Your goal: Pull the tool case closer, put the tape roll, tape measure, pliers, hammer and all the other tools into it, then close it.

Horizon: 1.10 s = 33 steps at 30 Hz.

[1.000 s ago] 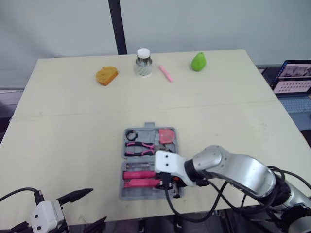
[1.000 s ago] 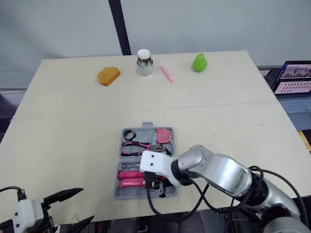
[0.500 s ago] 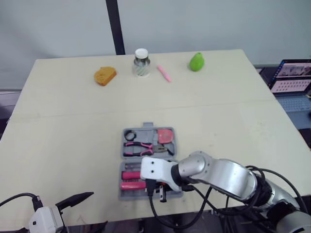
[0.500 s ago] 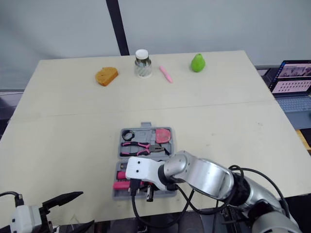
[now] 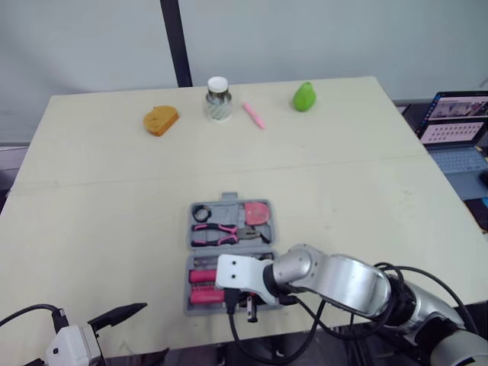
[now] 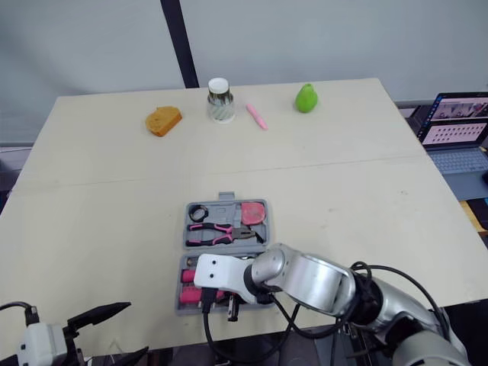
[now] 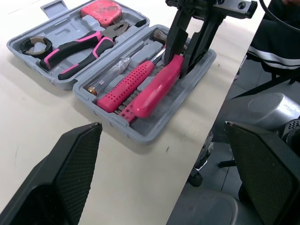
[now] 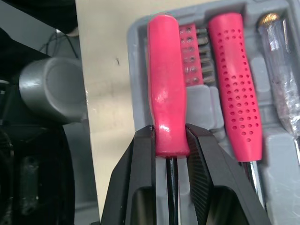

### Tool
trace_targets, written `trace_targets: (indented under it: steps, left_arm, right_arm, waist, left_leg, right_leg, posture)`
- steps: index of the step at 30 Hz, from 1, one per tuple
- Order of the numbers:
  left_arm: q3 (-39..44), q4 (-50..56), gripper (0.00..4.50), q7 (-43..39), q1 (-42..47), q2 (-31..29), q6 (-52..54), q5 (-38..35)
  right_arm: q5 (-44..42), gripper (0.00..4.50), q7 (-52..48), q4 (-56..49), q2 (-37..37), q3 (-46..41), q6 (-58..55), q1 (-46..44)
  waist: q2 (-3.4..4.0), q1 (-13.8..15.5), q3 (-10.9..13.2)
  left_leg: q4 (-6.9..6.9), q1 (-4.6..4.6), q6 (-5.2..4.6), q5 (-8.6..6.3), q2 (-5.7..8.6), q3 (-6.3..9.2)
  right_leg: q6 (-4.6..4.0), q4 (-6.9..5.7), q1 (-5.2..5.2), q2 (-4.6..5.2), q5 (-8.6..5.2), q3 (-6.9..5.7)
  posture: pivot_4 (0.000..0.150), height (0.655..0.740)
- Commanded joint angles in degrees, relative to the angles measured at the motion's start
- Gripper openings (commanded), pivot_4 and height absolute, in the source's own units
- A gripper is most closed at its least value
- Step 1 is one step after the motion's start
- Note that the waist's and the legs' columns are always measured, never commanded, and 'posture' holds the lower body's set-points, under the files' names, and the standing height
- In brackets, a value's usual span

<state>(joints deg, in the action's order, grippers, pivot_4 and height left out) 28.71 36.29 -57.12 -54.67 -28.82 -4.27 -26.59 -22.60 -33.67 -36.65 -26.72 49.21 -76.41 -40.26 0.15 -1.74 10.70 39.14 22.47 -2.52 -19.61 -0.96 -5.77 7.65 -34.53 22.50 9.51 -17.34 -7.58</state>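
R gripper (image 8: pixel 168 140) pinching hammer (image 8: pixel 166 93) by its handle, in near half of tool case (image 7: pixel 140 133). Handle's long axis runs left-right, sticking out left. L gripper (image 5: pixel 133 332) spread, idle near-left.

A grey tool case (image 7: pixel 140 137) is seen lying opened flat on the table (image 7: pixel 28 117), near its edge. A tape roll (image 7: pixel 35 44), pliers (image 7: pixel 77 47) and a red tape measure (image 7: pixel 101 8) are laid in one half. A pink-handled screwdriver (image 7: pixel 124 86) and a hammer (image 7: pixel 152 93) are set side by side in the other. The hammer's handle is clamped by the right gripper (image 7: pixel 185 63). The left gripper (image 7: pixel 163 126) is held with its fingers (image 7: pixel 70 164) spread wide.
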Motion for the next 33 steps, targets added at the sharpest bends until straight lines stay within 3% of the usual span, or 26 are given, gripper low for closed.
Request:
trace_targets:
  steps: [1, 31, 33]
  left_arm:
    - [-0.1, 0.2, 4.5, 0.0, -1.1, 0.7, -1.3, 0.3]
    - [-1.5, -1.6, 4.5, 0.8, 0.2, 0.7, -2.4, 1.6]
    - [-1.6, -1.6, 4.5, 1.0, 0.3, 0.6, -2.4, 1.7]
  right_arm:
    - [0.8, 0.4, 1.0, -0.6, 1.0, 0.9, 1.1, -0.5]
    - [2.8, 0.4, 0.6, 2.7, 3.5, 2.3, 2.6, -0.4]
    - [2.8, 1.44, 0.7, 2.7, 3.6, 2.1, 2.5, -0.3]
  waist:
    - [0.0, 0.0, 0.0]
    - [-0.09, 0.0, -0.1]
    - [-0.09, 0.0, -0.1]
  left_leg:
    - [0.0, 0.0, 0.0, 0.0, 0.0, 0.0]
    - [0.0, -0.02, 0.0, 0.0, -0.01, -0.01]
    - [0.0, -0.02, 0.0, 0.0, -0.01, -0.01]
  right_leg:
    - [0.0, 0.0, 0.0, 0.0, 0.0, 0.0]
    - [-0.01, -0.01, 0.0, 0.01, -0.01, 0.01]
    - [-0.01, -0.02, 0.0, 0.01, -0.01, 0.01]
  posture:
    - [0.15, 0.74]
    - [0.15, 0.74]
    - [0.15, 0.74]
